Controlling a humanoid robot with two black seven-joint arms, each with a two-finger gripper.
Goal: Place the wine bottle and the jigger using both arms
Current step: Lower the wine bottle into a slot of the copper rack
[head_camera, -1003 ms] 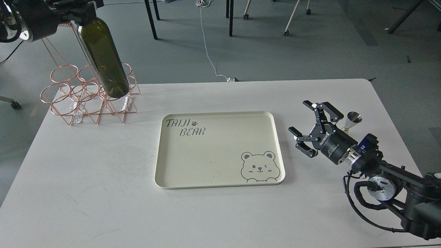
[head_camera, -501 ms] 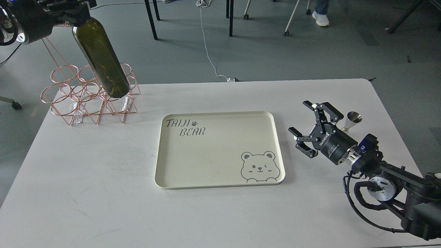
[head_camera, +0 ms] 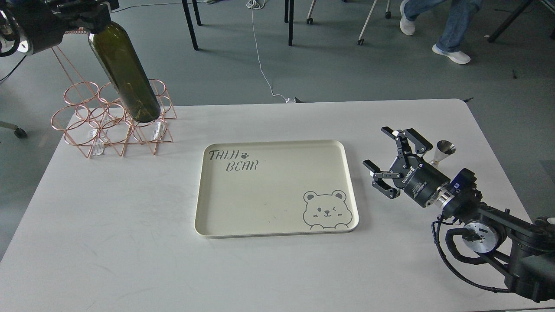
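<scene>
Left claw (head_camera: 93, 19) clamping the bottle (head_camera: 125, 73) neck, tilted above the rack (head_camera: 86, 125) | right claw (head_camera: 392, 158) gaping beside the jigger (head_camera: 443, 151) on the table (head_camera: 130, 242) | advice: level the bottle before lowering onto the tray (head_camera: 199, 216)

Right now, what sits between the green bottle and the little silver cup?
In the head view, the cream tray lies between the wine bottle and the jigger.

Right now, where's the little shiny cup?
The jigger stands on the table's right side, just behind the open right tool, right of the tray.
</scene>
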